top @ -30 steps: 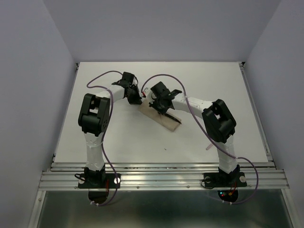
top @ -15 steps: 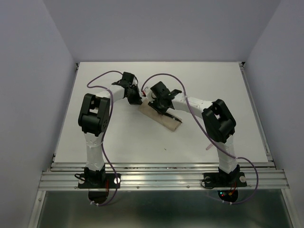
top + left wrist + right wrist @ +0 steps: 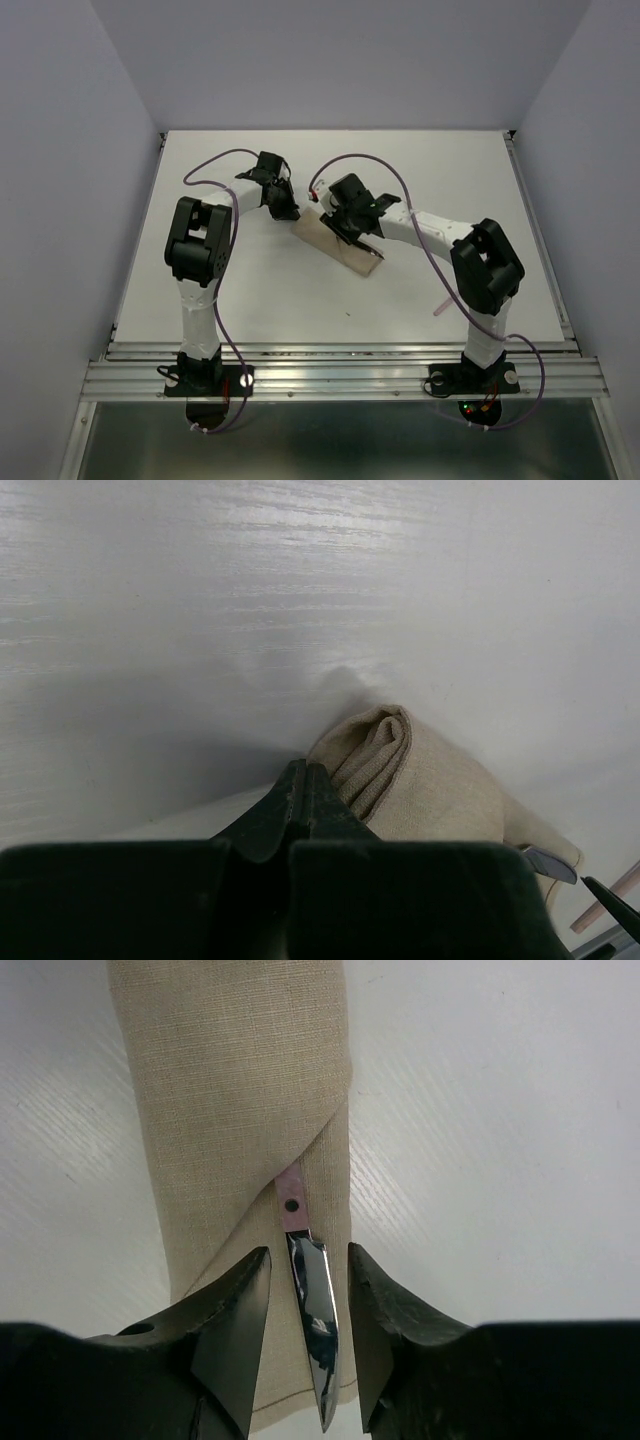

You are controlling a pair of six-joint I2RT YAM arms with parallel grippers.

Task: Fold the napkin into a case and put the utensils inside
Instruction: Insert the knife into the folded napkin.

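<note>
The case (image 3: 352, 256) lies slantwise in the middle of the surface (image 3: 250, 290), a narrow pouch of folded beige cloth, in the same spot as a second ago. What differs is on the right side. The right tool (image 3: 342, 228) was closed then; now its jaws stand apart. The right arm's elbow has also swung outward and nearer the base, drawing the tool a little back along the pouch.

In the right wrist view the knife (image 3: 312, 1310) sits in the diagonal fold of the case (image 3: 240, 1110). Its pink handle is tucked under the cloth and its silvery blade sticks out between the fingers of the right tool (image 3: 307, 1252), with a gap on either side.

The left arm has not moved. The left tool (image 3: 303, 771) has its tips pressed together right at the rolled end of the case (image 3: 400, 770). Whether any cloth is pinched between them cannot be told.

From above, the right tool covers the upper middle of the pouch, and the left tool (image 3: 290, 212) sits at its far left end. A second utensil (image 3: 440, 308), thin and pinkish, lies on the surface well apart, beside the right arm; its kind is too small to make out.
</note>
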